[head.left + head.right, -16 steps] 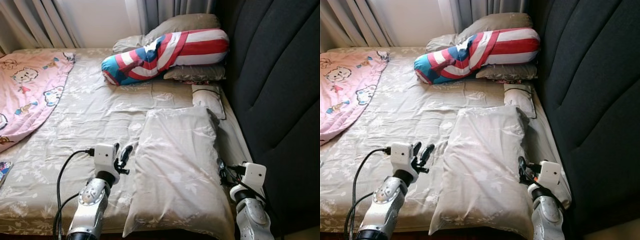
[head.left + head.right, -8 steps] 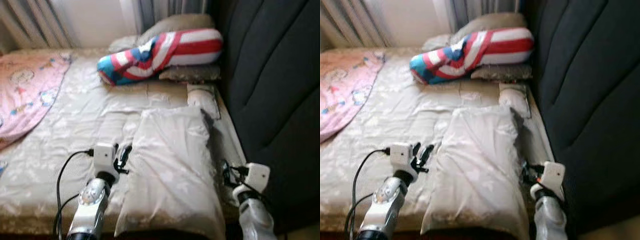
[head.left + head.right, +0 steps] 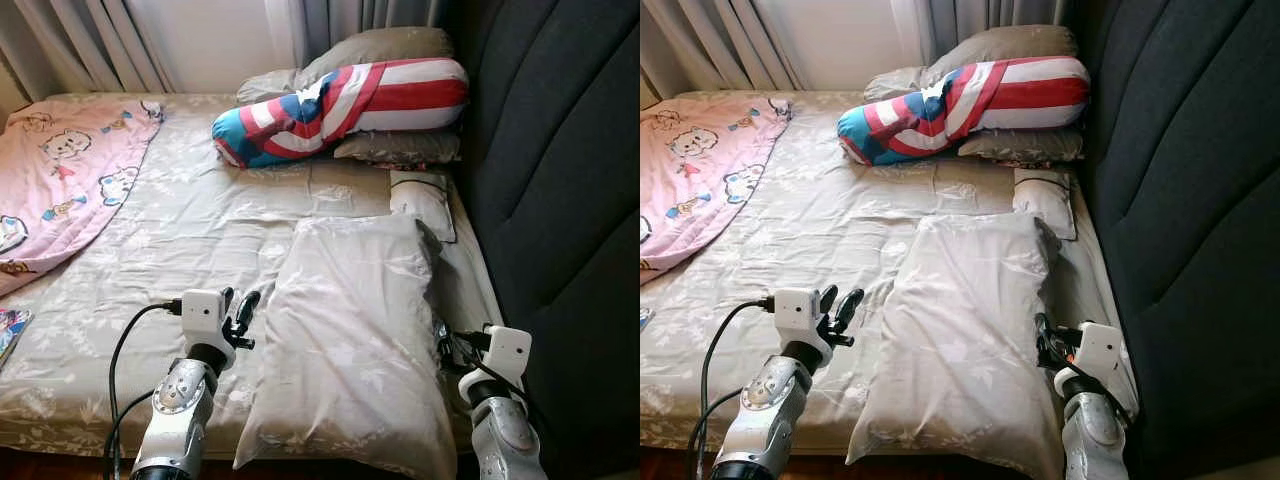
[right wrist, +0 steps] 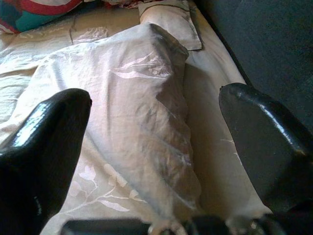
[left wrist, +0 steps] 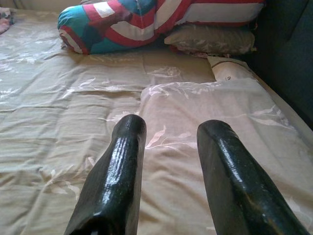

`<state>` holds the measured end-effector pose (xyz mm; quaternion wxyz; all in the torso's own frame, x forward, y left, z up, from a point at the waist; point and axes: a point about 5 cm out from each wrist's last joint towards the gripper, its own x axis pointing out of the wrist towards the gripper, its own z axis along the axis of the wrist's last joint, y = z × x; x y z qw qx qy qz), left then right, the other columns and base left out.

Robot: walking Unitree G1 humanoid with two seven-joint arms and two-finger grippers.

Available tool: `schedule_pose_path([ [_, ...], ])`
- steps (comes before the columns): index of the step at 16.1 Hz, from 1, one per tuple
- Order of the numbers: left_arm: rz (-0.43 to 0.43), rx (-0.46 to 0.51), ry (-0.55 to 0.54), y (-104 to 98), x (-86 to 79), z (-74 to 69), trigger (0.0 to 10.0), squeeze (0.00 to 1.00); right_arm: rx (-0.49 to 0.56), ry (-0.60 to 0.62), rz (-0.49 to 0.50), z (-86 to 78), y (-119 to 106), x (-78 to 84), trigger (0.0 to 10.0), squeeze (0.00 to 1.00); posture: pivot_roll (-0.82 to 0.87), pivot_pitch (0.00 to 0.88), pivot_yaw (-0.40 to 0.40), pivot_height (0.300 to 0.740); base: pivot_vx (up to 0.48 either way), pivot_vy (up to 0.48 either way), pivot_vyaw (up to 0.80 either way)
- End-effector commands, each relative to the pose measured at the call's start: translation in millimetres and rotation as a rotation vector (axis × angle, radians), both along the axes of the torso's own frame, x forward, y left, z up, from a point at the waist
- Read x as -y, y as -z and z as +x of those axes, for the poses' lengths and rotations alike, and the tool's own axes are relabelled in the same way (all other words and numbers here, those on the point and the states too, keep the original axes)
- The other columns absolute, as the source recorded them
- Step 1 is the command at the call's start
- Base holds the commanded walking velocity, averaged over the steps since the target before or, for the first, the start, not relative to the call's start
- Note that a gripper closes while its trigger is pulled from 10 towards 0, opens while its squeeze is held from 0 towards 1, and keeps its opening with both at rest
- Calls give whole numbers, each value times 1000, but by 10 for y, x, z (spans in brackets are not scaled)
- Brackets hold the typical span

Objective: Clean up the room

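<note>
On the bed (image 3: 150,260), a large beige pillow (image 3: 355,330) is lying lengthwise, its long axis running from the near edge toward the far side, where a striped bolster (image 3: 340,105) is resting across more pillows. Head views are showing a pink blanket (image 3: 60,180) at the left, which the wrist cameras are mostly missing. The left gripper (image 3: 238,312) is hovering just beside the pillow's left edge, fingers (image 5: 117,176) apart. The right gripper (image 3: 1043,342) is sitting at the pillow's right edge, fingers (image 4: 44,132) spread wide, straddling its corner, with a small cushion (image 4: 168,22) lying beyond.
</note>
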<state>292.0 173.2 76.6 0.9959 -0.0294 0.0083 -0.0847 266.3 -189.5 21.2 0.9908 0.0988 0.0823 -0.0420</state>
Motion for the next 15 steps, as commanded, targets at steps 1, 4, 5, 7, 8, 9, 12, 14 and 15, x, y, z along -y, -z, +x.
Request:
schedule_pose_path([
  [1,-6,6,-9,-19,-33,-14,10000,0,-3,-6,-1,-5,12,-11,10000,0,-93,53,12,740,0,0,0],
  [4,-11,9,-10,-24,-33,-6,10000,0,-1,-10,-2,8,4,-11,10000,0,-93,50,10,740,0,0,0],
  [5,-13,10,-11,-27,-34,-4,10000,0,0,-11,-3,11,1,-11,10000,0,-94,53,10,740,0,0,0],
  [7,-16,10,-14,-31,-44,-2,10000,0,-4,-10,-5,8,6,-10,10000,0,-92,59,7,740,0,0,0],
  [8,-17,12,-16,-35,-48,0,10000,0,-4,-10,-6,4,7,-8,10000,0,-91,61,7,740,0,0,0],
  [9,-17,14,-19,-43,-55,5,10000,0,-4,-6,-13,-3,7,-2,10000,0,-91,64,6,740,0,0,0],
  [12,-21,19,-18,-56,-54,14,10000,0,-3,-2,-22,0,0,12,10000,0,-94,71,5,740,0,0,0],
  [14,-23,20,-17,-57,-50,14,10000,0,-2,-3,-26,1,-2,14,10000,0,-92,72,4,740,0,0,0],
  [15,-23,20,-17,-57,-50,12,10000,0,-2,-4,-26,0,-2,13,10000,0,-92,73,3,740,240,0,0],
])
